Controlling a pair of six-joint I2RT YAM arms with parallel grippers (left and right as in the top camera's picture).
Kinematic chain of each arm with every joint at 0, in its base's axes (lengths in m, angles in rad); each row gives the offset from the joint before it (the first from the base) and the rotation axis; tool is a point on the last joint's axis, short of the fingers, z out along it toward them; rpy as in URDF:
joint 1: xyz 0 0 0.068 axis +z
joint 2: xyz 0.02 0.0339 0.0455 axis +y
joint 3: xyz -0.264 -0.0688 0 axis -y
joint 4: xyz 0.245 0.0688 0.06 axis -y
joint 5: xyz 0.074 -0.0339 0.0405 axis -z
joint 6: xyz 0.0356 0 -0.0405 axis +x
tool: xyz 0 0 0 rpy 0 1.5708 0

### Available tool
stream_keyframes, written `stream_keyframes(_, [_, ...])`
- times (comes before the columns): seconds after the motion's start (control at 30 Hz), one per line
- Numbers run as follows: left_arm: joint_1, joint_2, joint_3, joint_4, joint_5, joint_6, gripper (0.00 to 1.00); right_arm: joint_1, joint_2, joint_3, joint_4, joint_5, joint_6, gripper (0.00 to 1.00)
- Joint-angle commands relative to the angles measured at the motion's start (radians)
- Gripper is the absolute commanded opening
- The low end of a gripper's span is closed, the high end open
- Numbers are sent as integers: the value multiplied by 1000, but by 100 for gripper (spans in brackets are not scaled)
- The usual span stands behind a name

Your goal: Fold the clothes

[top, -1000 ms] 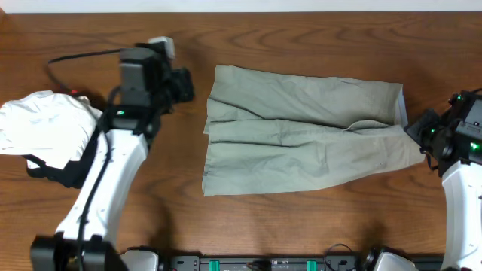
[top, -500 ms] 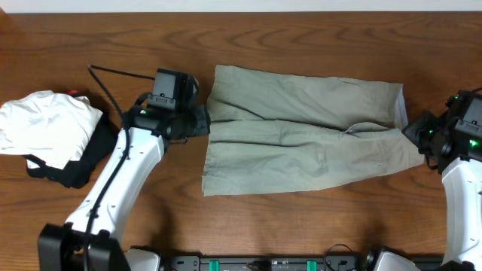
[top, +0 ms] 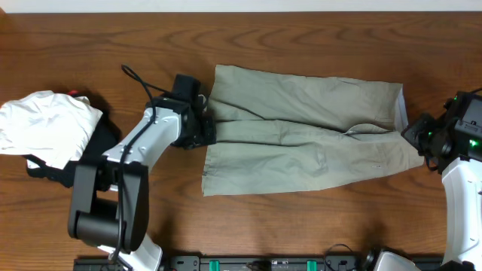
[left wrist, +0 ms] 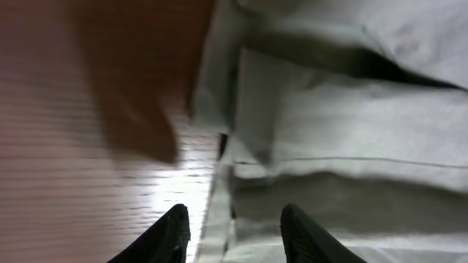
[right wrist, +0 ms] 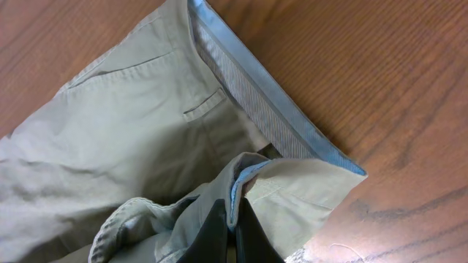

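Right claw [right wrist: 232, 226] tight on shorts [top: 301, 143] waistband, tips under cloth; left claw [left wrist: 232, 218] spread, blurry, mostly off-frame.

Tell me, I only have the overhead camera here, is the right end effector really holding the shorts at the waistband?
Observer: Yes. The right wrist view shows the right end effector shut on a bunched fold of the shorts at the waistband.
Operator: And the left one? Its own arm hides it from me.
Observer: The left end effector has its fingers apart, one over the table and one over the cloth, with the edge of the shorts between them.
Operator: Anything on the inside of the waistband?
Observer: A lighter lining with fine stripes and a pale blue border is turned outward there.
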Motion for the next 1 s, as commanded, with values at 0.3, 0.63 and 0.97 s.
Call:
stream_keyframes(0.3, [5, 4, 4, -33, 101, -21, 43, -7, 1, 18, -5, 16, -24, 1])
stream_keyframes(0.63, [4, 6, -18, -30, 100, -45, 43, -7, 1, 18, -16, 18, -23, 1])
stream_keyframes(0.97, [2, 6, -24, -8, 101, -89, 43, -7, 1, 18, -21, 17, -23, 1])
